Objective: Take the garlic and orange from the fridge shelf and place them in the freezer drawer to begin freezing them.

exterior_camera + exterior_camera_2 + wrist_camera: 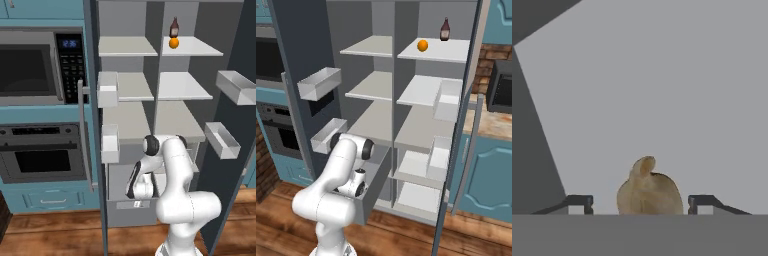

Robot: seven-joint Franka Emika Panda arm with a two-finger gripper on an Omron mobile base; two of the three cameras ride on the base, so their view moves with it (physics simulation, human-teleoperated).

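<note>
Garlic point(648, 189) sat between the gripper point(640, 204) fingertips in the hand view, on the grey floor inside the freezer drawer point(131, 210). Fingertips point(582, 202) stood apart from the bulb on both sides with a clear gap, so the gripper was open and not holding anything. Judged: garlic delivered, release done.

Orange point(173, 43) was on the fridge shelf point(195, 47), top of the right-hand column in the left base view, just in front of a dark brown bottle point(174, 26). In the right base view the orange point(422, 45) sat left of the bottle point(445, 29), apart from it.

Arm was folded low, hand down in the drawer, well below and away from the orange.

Handling guess for the orange: round, smooth, firm, moderately light. Likely to roll if nudged and slip if pinched off-centre. Best taken across its widest middle, fingers on opposite sides, approach from the front so the bottle behind isn't knocked. Garlic looked light, papery, bumpy, with a pointed stem on top; it seemed to rest stably on the drawer floor.

Drawer was pulled out, pale front panel facing the robot.
</note>
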